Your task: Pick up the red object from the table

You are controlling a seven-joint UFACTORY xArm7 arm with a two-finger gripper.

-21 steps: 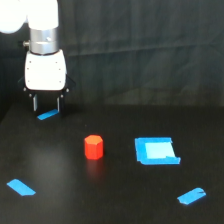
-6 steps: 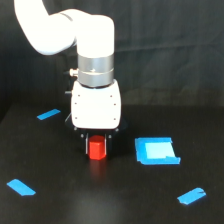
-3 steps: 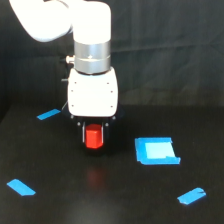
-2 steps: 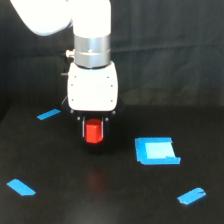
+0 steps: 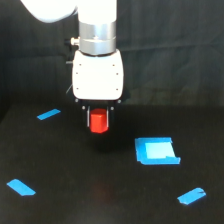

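One gripper (image 5: 98, 121) is closed on the red object (image 5: 99, 122). The block hangs above the black table (image 5: 90, 200), not touching it.

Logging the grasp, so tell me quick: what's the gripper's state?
Gripper: shut on the red object, which is clear of the table.

My glossy white gripper body (image 5: 98, 120) carries a silver band above it. The small matte red-orange stubby block (image 5: 98, 121) is one flat colour. The matte black table (image 5: 70, 170) bears bright blue tape strips (image 5: 48, 114) and a blue square patch (image 5: 156, 151) with a paler centre.
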